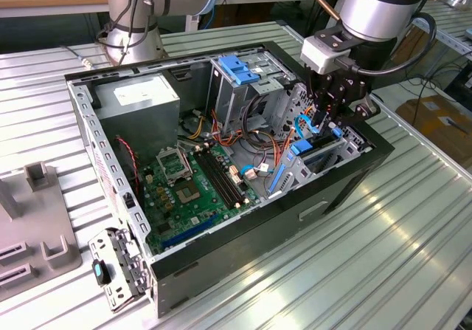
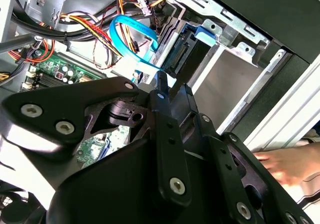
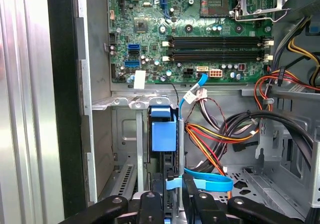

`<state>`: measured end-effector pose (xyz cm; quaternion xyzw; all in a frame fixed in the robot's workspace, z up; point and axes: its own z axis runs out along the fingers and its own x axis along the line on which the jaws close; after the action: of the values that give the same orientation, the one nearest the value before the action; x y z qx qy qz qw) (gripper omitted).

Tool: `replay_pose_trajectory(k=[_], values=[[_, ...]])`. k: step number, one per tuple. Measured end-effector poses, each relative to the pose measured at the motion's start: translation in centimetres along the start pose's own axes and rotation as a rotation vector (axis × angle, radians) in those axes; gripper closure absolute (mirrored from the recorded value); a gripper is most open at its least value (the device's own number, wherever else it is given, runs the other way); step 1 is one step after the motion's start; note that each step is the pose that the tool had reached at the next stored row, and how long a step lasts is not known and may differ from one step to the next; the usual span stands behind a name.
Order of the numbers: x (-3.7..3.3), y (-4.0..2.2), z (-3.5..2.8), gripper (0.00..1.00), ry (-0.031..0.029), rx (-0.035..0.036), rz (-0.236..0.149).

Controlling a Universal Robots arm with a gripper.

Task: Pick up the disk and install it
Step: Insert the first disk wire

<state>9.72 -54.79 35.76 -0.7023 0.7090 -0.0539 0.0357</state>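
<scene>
In the exterior view, the open computer case [image 1: 221, 190] lies on the slatted tabletop [image 1: 413, 249], with the power supply [image 1: 140, 97] and motherboard [image 1: 188, 193] toward the exterior view's left and the grey drive cage with blue latch [image 1: 240, 68] at centre. Toward the exterior view's right, the pincer [image 1: 333, 119] reaches into the lower drive bay [image 1: 324, 156]. The disk [image 3: 164, 131] stands on edge in that bay, directly ahead of the pincer [image 3: 172, 196], its long axis running down into the slot. The fingers appear clenched on the disk's near edge, though contact is partly hidden. Bay walls flank it closely; a blue data cable [image 3: 207, 183] and wire bundle [image 3: 225, 134] lie just beside. A person's hand [image 2: 295, 166] rests outside the case.
</scene>
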Motion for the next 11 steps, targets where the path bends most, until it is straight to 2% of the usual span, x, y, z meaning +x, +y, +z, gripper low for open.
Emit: replay_pose_trajectory(k=[11], values=[[0.00, 0.00, 0.00, 0.70, 0.0001, -0.0002, 0.001]])
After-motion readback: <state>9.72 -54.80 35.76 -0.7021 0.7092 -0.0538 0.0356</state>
